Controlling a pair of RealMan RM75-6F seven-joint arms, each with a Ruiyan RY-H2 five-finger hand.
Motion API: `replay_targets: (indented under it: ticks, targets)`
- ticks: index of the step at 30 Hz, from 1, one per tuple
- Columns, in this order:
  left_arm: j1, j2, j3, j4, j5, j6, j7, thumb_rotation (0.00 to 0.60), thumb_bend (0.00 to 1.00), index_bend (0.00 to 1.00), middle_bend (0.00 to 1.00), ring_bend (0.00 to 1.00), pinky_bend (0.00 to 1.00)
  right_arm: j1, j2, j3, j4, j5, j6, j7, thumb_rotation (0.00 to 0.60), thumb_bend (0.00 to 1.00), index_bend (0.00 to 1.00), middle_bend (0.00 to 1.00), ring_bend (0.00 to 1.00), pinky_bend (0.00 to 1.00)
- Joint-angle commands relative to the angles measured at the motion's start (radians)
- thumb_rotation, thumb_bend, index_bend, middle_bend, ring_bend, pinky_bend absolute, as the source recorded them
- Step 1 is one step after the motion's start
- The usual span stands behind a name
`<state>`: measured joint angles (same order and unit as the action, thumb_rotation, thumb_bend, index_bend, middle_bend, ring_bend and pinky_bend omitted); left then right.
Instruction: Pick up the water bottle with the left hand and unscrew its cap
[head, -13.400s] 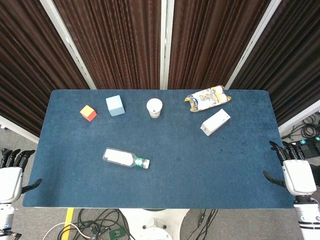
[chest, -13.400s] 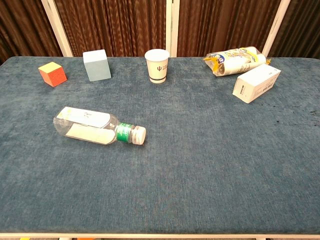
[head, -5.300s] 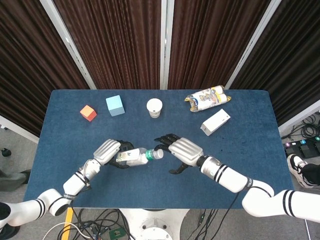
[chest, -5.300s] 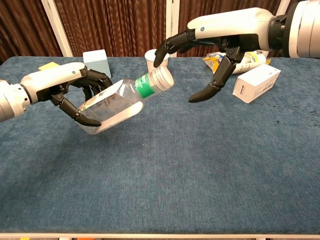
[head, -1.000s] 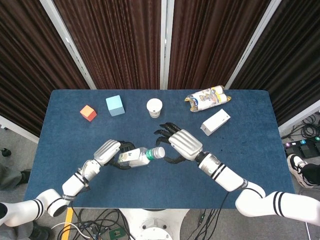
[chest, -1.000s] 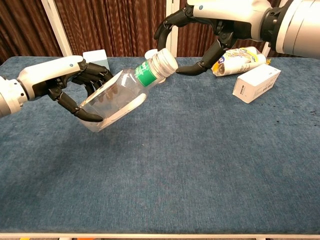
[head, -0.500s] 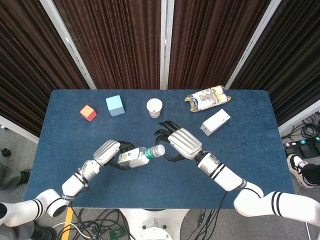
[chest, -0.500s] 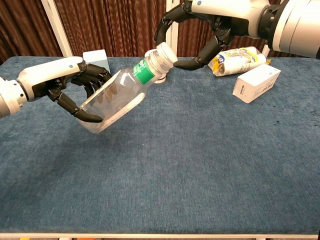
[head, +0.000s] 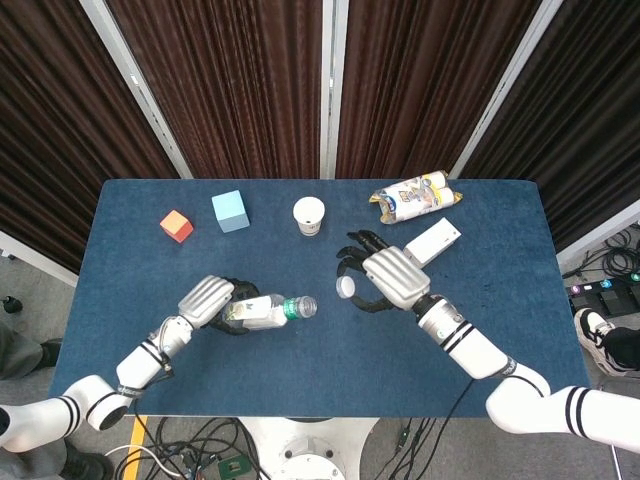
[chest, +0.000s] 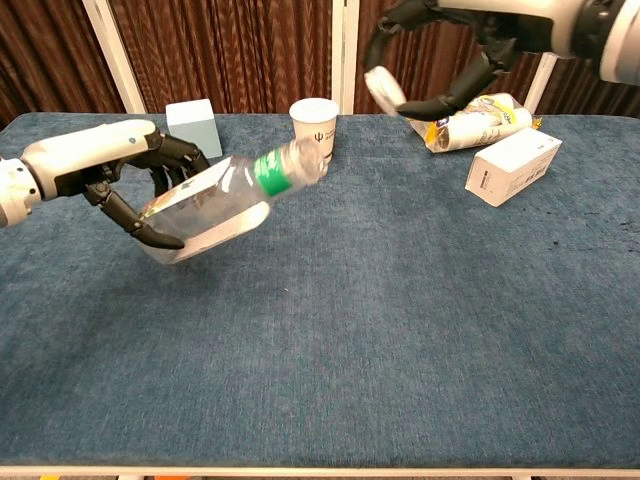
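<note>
Cap (chest: 382, 90) now off: half a second back seated on the neck, at present pinched in the right hand (head: 392, 277) and drawn clear to the right. Water bottle (chest: 215, 205) gripped around its body by the left hand (head: 205, 301), raised above the bench (chest: 400, 330), tilted, open neck toward the right hand. Unscrewing apparently complete; only setting down left, if anything.

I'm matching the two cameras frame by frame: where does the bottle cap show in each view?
Head view: the cap sits mid-table, held in the right hand.
Chest view: the cap is top centre-right, above the table.
Shared landmark: the paper cup, left of the cap in both.
</note>
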<state>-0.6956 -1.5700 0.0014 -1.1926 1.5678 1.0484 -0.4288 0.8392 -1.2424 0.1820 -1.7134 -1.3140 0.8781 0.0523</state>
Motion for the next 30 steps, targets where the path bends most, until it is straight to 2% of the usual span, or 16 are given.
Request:
replay_targets:
  ticks: [1,3,6,9,13,19,24,27,30]
  targets:
    - [-0.002,0.008,0.000,0.004,-0.061,-0.076,0.236,0.600,0.35,0.57,0.54,0.44,0.45,-0.002,0.020,-0.016,0.001,0.033,-0.038,-0.027,0.600,0.33,0.55,0.22,0.01,0.00]
    - [0.001,0.006,-0.006,-0.015,-0.100,-0.105,0.318,0.600,0.34,0.52,0.52,0.42,0.39,0.004,0.032,-0.032,0.002,0.055,-0.074,-0.055,0.600,0.33,0.55,0.22,0.01,0.00]
    - [0.009,0.003,-0.016,-0.047,-0.142,-0.119,0.391,0.600,0.30,0.37,0.43,0.33,0.30,0.012,0.037,-0.054,0.005,0.085,-0.115,-0.097,0.600,0.33,0.56,0.22,0.01,0.00]
    - [0.024,-0.002,-0.030,-0.072,-0.167,-0.100,0.425,0.600,0.26,0.26,0.33,0.23,0.23,0.023,0.028,-0.070,0.014,0.113,-0.148,-0.134,0.600,0.33,0.56,0.22,0.01,0.00]
    - [0.037,0.001,-0.037,-0.091,-0.181,-0.085,0.451,0.600,0.24,0.18,0.26,0.17,0.16,0.037,-0.018,-0.089,0.052,0.134,-0.174,-0.175,0.600,0.33,0.55,0.21,0.01,0.00]
    - [0.055,0.015,-0.047,-0.102,-0.187,-0.049,0.482,0.600,0.24,0.16,0.22,0.13,0.14,0.052,-0.135,-0.116,0.159,0.131,-0.195,-0.216,0.600,0.33,0.51,0.20,0.01,0.00]
    - [0.080,0.038,-0.062,-0.114,-0.201,-0.010,0.494,0.600,0.23,0.16,0.22,0.13,0.13,0.062,-0.244,-0.136,0.277,0.100,-0.188,-0.264,0.600,0.33,0.44,0.19,0.01,0.00]
    - [0.092,0.055,-0.072,-0.122,-0.208,0.006,0.474,0.600,0.23,0.16,0.22,0.13,0.13,0.061,-0.290,-0.148,0.323,0.090,-0.192,-0.276,0.600,0.33,0.34,0.17,0.00,0.00]
    - [0.106,0.074,-0.081,-0.125,-0.210,0.027,0.458,0.600,0.23,0.16,0.22,0.13,0.13,0.057,-0.306,-0.156,0.345,0.079,-0.189,-0.286,0.600,0.33,0.16,0.15,0.00,0.00]
